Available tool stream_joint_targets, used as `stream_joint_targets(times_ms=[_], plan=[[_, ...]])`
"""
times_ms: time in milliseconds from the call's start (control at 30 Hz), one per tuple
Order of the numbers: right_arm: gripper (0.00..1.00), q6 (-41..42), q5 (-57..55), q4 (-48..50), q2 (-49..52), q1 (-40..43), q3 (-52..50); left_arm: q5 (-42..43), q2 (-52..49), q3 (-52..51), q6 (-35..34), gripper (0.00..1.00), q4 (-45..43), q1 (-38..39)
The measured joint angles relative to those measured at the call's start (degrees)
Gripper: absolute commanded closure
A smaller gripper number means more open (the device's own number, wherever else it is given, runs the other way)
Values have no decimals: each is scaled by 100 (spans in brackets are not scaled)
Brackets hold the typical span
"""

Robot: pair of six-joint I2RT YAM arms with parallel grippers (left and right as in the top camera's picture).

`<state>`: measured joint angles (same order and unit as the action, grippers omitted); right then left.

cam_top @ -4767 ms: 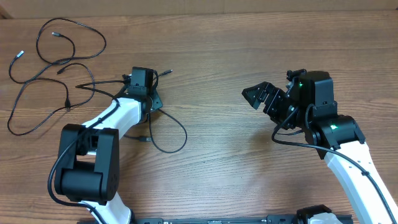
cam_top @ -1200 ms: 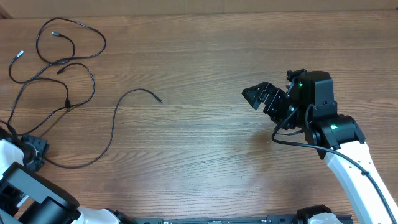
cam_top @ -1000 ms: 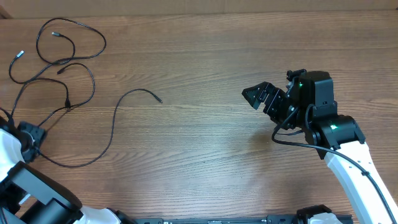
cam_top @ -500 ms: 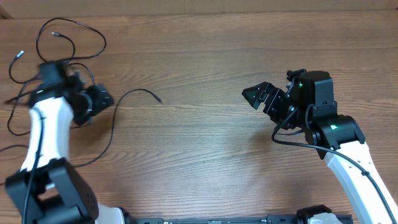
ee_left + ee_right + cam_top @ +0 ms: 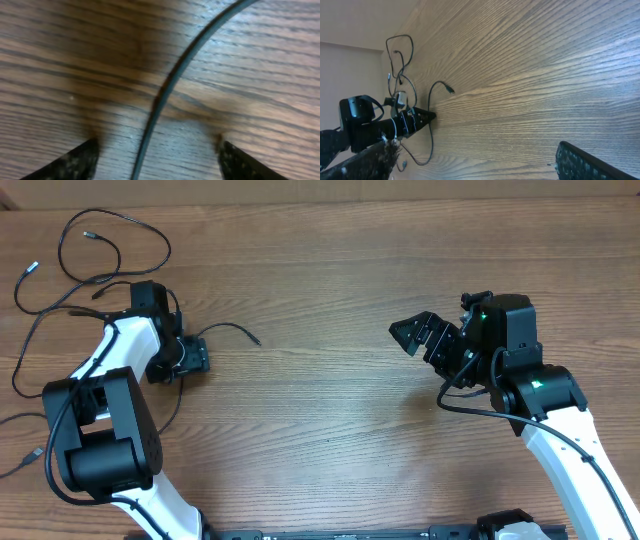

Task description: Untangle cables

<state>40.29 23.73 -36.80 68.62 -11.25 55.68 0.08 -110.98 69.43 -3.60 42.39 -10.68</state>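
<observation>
A tangle of thin black cables [image 5: 100,275] with small plugs lies at the table's far left. One cable [image 5: 228,327] curves out to the right and ends in a plug near the middle. My left gripper [image 5: 198,358] is open and low over this cable. In the left wrist view the cable [image 5: 160,100] runs between the two spread fingertips [image 5: 75,162], untouched. My right gripper [image 5: 410,335] is open and empty, held above the table at the right. The right wrist view shows the tangle [image 5: 400,55] and the left arm [image 5: 375,125] far off.
The wooden table [image 5: 330,430] stretches between the two arms. A cable end with a plug [image 5: 35,452] lies at the near left edge. A pale wall strip [image 5: 320,190] runs along the table's far edge.
My left arm has swung from the table's left edge up and to the right, and its open gripper now sits over the outlying cable. The right arm has not moved.
</observation>
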Motion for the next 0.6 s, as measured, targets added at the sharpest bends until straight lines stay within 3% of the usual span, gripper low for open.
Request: stream_joint_targets(times_ms=[100,367,600], plan=[[0,-2,0,0,0,0,0,-98,-122,114,70,94,-61,-2],[0,0,2,0,0,0,0,-173,-321,348,-79,95,-168,-11],[0,-2,2,2,0,0,0,-136,-286,496,-542,96,315,0]])
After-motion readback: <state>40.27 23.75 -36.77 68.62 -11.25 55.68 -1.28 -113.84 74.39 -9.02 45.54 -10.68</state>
